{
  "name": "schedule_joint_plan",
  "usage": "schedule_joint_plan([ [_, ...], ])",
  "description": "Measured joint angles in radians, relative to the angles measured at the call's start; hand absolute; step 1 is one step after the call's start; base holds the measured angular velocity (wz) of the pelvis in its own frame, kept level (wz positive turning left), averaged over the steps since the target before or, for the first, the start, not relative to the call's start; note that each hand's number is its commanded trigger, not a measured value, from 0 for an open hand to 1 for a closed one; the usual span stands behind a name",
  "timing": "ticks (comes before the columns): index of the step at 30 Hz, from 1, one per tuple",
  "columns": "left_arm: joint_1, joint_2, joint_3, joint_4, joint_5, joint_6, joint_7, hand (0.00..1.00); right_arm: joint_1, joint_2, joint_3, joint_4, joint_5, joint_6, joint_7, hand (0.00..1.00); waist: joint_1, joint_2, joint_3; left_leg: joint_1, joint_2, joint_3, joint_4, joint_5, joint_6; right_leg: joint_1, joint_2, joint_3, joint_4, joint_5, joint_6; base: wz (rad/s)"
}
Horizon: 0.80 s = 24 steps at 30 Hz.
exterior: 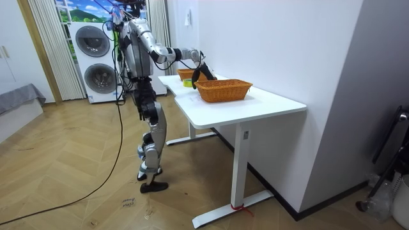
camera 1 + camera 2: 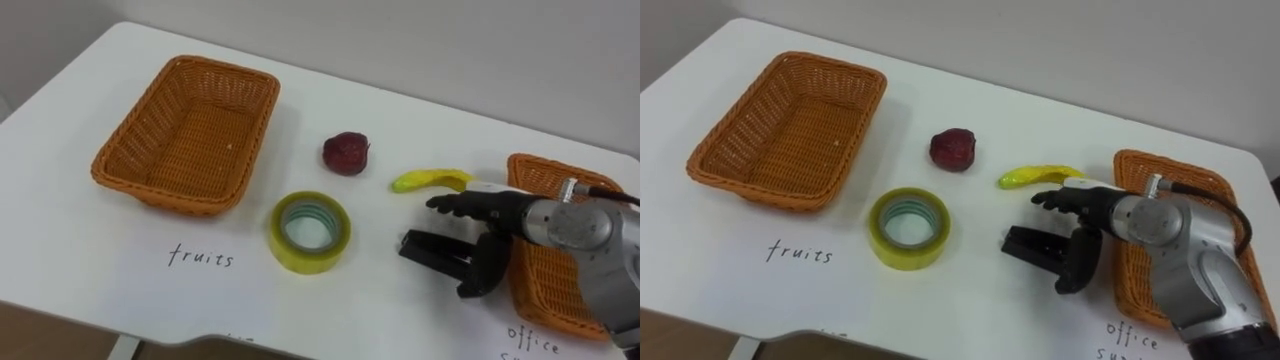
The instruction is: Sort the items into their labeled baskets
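Observation:
My right hand (image 2: 492, 212) reaches in from the right, open, its fingers stretched left just above a black stapler-like object (image 2: 434, 250) and its thumb hanging down at the object's right end. A yellow banana (image 2: 430, 180) lies just beyond the fingers. A dark red fruit (image 2: 346, 153) sits at mid table. A roll of yellow tape (image 2: 311, 232) lies flat in front of it. The wicker basket (image 2: 190, 135) above the word "fruits" stands at the left with nothing in it. A second wicker basket (image 2: 545, 275), above the word "office", stands at the right, partly hidden by my forearm.
The white table (image 2: 90, 260) ends close below the handwritten labels. In the room view I stand at the table's long side, across from the wall, one basket (image 1: 223, 90) toward the camera. Two stacked washing machines (image 1: 96, 61) stand behind me.

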Motion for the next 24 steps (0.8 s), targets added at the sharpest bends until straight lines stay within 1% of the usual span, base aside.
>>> schedule_joint_plan([
  [5,0.001,-0.012,0.000,0.000,-0.001,0.003,0.010,0.00,0.011,0.007,0.000,-0.004,-0.004,-0.001,0.000,0.00,0.001,0.004,-0.0036,0.001,0.000,0.000,-0.006,0.003,-0.001,-0.002,0.000,0.000,0.000,0.000,0.000,0.00],
  [17,-0.001,-0.015,0.000,-0.010,-0.002,0.002,0.023,0.00,0.015,0.021,0.000,-0.004,-0.018,0.000,-0.005,0.00,0.004,0.005,-0.0039,0.001,0.000,0.000,-0.015,0.004,-0.002,-0.004,0.001,0.000,-0.001,0.002,-0.002,0.00],
  [20,-0.007,-0.015,0.000,-0.011,-0.029,0.000,0.027,0.00,0.019,0.036,0.000,-0.004,-0.033,0.000,-0.020,0.00,0.003,0.006,-0.0044,0.002,0.000,0.000,-0.015,0.004,-0.002,-0.003,0.001,0.000,-0.001,0.002,-0.002,0.00],
  [24,-0.005,-0.015,0.000,-0.030,-0.066,-0.003,0.039,0.00,0.022,0.042,0.000,-0.004,-0.042,0.000,-0.030,0.00,0.003,0.008,-0.0046,0.001,0.000,-0.001,-0.015,0.005,-0.002,-0.004,0.001,-0.001,-0.002,0.003,-0.002,0.00],
])
